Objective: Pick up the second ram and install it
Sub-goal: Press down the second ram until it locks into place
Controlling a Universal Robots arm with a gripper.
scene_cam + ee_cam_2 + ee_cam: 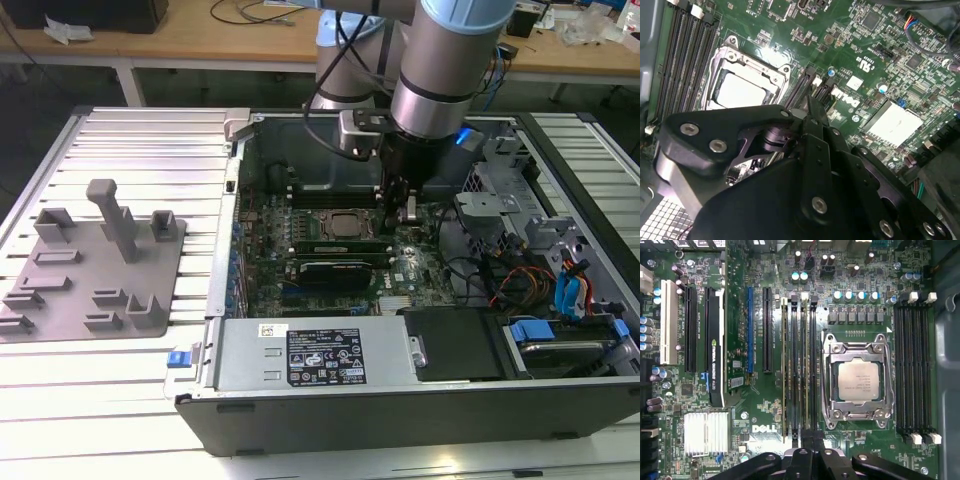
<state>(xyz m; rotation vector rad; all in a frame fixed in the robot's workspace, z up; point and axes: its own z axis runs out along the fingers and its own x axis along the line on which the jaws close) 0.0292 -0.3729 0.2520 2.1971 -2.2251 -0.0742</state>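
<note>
The open computer case (400, 400) lies flat on the slatted worktop (120, 400), toward the exterior view's right half, with the grey plastic holder tray (90, 270) well apart near the worktop's opposite edge. The tray's slots appear empty, as far as the exterior view allows.

The arm (445, 60) reaches down into the case over the motherboard (765, 270), and the gripper (398, 205) hangs just above the bank of memory slots beside the CPU socket (857, 382).

In the first wrist view, two green sticks stand on edge in that bank. The one directly in line with the fingertips is taken to be the second ram (803, 365); the other sits two slots over, nearer the long expansion slots. Judgement: the pick-up is done and the stick is in its slot — whether it is fully pressed home and latched cannot be told.

The fingers (812, 450) stand close together at the near end of the stick. Whether they grip it, merely press it, or are clear of it cannot be told.

Room for movement is tight. The CPU socket frame lies just beside the bank on one side and a graphics card (715, 340) beyond the expansion slots on the other. The case walls, drive cage (500, 200) and loose cabling (520, 280) hem the gripper in — upward is the only open way.
</note>
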